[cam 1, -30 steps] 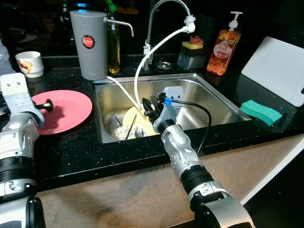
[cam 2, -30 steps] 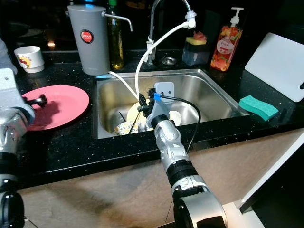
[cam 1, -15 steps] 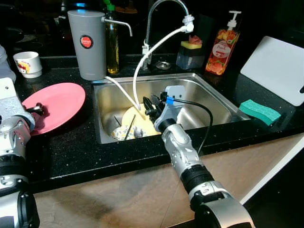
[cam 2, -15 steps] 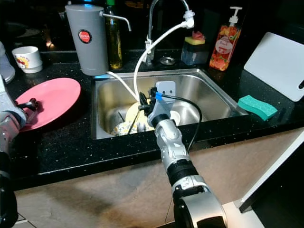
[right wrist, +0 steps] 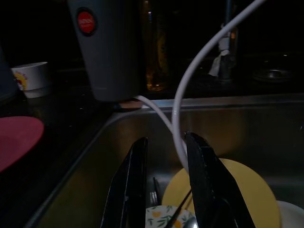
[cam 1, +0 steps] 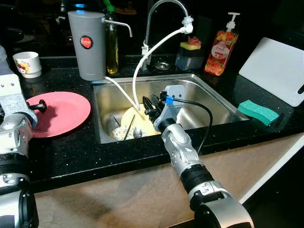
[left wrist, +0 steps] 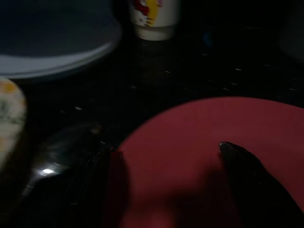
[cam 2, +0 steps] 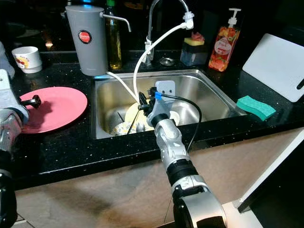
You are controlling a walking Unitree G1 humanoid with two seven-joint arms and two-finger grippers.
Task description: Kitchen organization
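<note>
A pink plate (cam 1: 61,114) lies flat on the black counter left of the sink (cam 1: 209,102). My left gripper (cam 1: 39,105) hovers open at the plate's left edge. In the left wrist view its fingers (left wrist: 237,159) stand wide apart over the plate (left wrist: 199,137), holding nothing. My right gripper (cam 1: 151,102) reaches into the sink above a yellow plate (cam 1: 137,124), a small patterned bowl (cam 1: 121,133) and some cutlery. It is open (right wrist: 166,156), and the white hose (right wrist: 178,123) runs down just ahead of the gap.
Along the back stand a grey jug (cam 1: 87,45), an oil bottle (cam 1: 112,42), the faucet (cam 1: 161,9) and a soap dispenser (cam 1: 219,50). A white cup (cam 1: 27,64) sits at far left. A green sponge (cam 1: 258,111) and white cutting board (cam 1: 275,71) lie right of the sink.
The pink plate sat a little higher and further left half a second ago and is now back flat, with my left gripper still at its edge. The right arm has stayed still.
</note>
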